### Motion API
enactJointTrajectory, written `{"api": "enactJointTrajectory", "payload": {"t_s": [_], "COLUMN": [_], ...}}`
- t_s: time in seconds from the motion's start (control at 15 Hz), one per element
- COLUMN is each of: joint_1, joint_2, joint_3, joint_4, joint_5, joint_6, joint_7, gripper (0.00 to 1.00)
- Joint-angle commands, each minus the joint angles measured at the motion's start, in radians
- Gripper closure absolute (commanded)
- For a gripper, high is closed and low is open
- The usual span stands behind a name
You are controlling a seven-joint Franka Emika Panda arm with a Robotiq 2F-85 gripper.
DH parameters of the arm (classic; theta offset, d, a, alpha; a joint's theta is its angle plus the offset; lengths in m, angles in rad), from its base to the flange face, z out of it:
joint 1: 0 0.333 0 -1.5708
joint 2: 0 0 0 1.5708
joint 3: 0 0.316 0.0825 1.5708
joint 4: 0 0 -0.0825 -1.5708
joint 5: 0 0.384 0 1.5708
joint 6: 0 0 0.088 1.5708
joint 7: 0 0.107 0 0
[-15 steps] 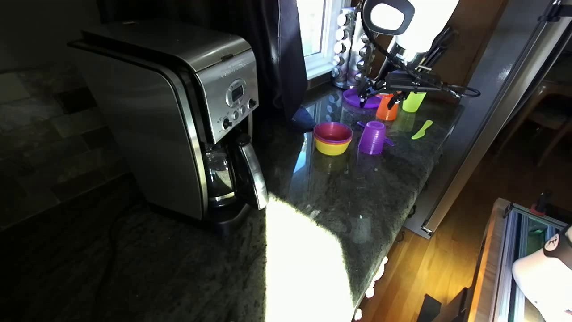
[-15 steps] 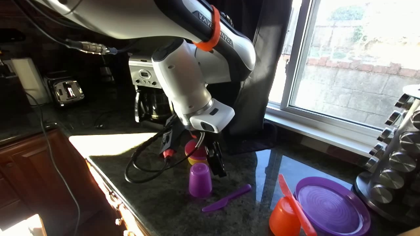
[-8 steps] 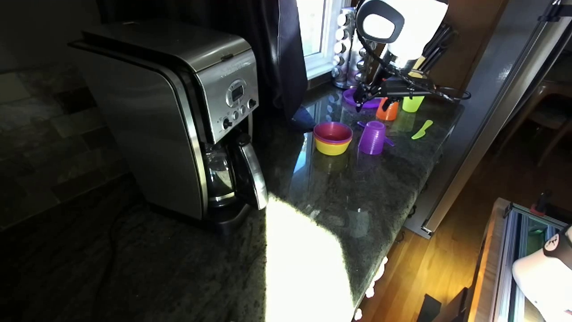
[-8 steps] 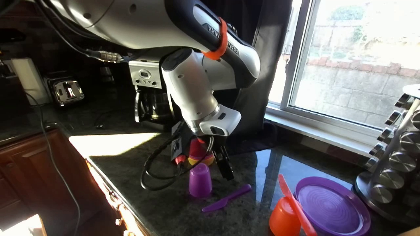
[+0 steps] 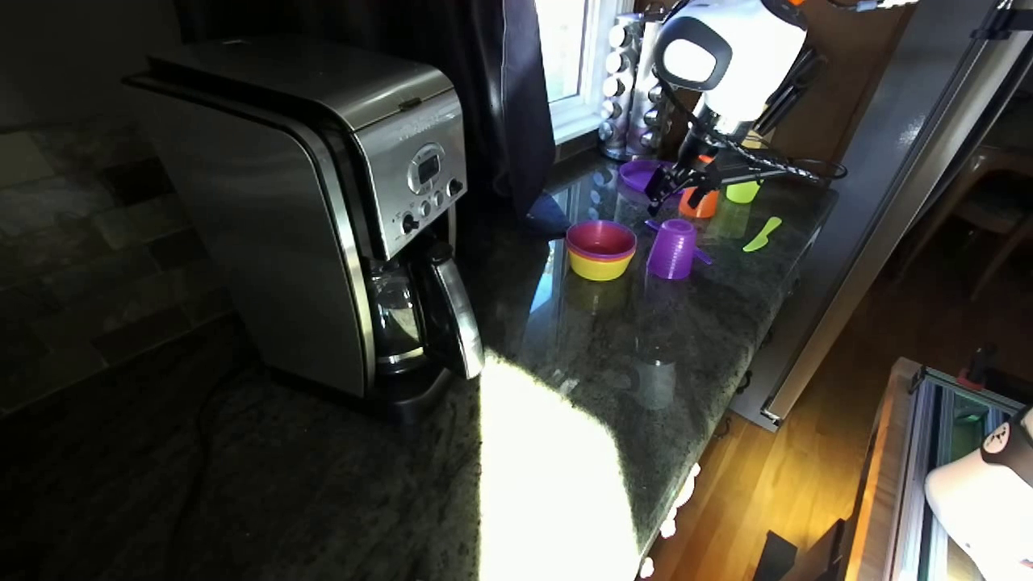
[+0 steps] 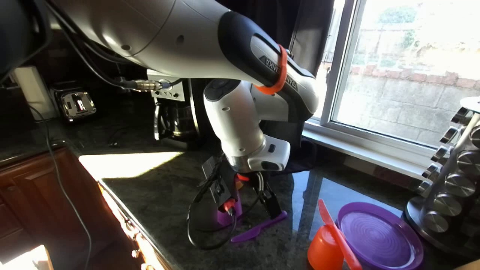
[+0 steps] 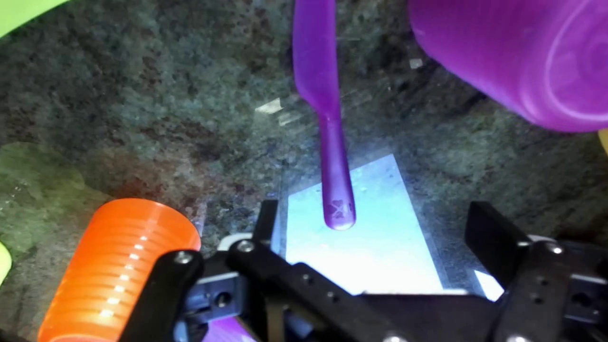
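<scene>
My gripper (image 7: 377, 228) is open and empty above the dark counter, fingers pointing down. In the wrist view the handle end of a purple knife (image 7: 327, 95) shows between the fingertips, nearer the left one; contact is not seen. The knife lies flat, also in an exterior view (image 6: 258, 228), where a fingertip (image 6: 276, 212) is by its handle. An upside-down purple cup (image 5: 671, 250) stands beside the knife; it shows at the wrist view's upper right (image 7: 513, 57). An upside-down orange cup (image 7: 118, 270) is right of the gripper in the exterior views, with an orange knife (image 6: 339, 236) leaning on it.
Stacked bowls (image 5: 599, 266) stand beside the purple cup. A purple plate (image 6: 378, 236) lies by the orange cup. A green knife (image 5: 762, 234) and green cup (image 5: 742, 192) are near the counter's edge. A spice rack (image 6: 450, 187), window and coffee maker (image 5: 323, 202) stand around.
The arm has come down and, in an exterior view, moved right; the gripper has lowered to the purple knife's handle end, staying open. The cups, knives, plate and bowls have not moved.
</scene>
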Motion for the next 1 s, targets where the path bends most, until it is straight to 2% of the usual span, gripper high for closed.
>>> {"api": "enactJointTrajectory", "payload": {"t_s": [0.0, 0.13, 0.2, 0.4, 0.47, 0.53, 0.6, 0.8, 0.87, 0.93], "joint_1": [0.001, -0.028, -0.008, -0.012, -0.011, -0.006, -0.002, 0.02, 0.023, 0.025], "joint_2": [0.049, 0.076, 0.084, 0.12, 0.13, 0.141, 0.152, 0.177, 0.186, 0.193], "joint_3": [-0.021, 0.007, -0.02, -0.019, -0.02, -0.024, -0.027, -0.051, -0.054, -0.055], "joint_4": [0.042, 0.052, 0.064, 0.089, 0.097, 0.107, 0.116, 0.141, 0.15, 0.156], "joint_5": [0.027, 0.016, 0.027, 0.027, 0.027, 0.027, 0.027, 0.027, 0.027, 0.027], "joint_6": [0.026, 0.045, 0.05, 0.073, 0.079, 0.087, 0.092, 0.104, 0.108, 0.112], "joint_7": [-0.09, -0.093, -0.096, -0.101, -0.103, -0.107, -0.109, -0.113, -0.115, -0.118], "gripper": [0.0, 0.0, 0.0, 0.01, 0.1, 0.26, 0.32, 0.56, 0.57, 0.54]}}
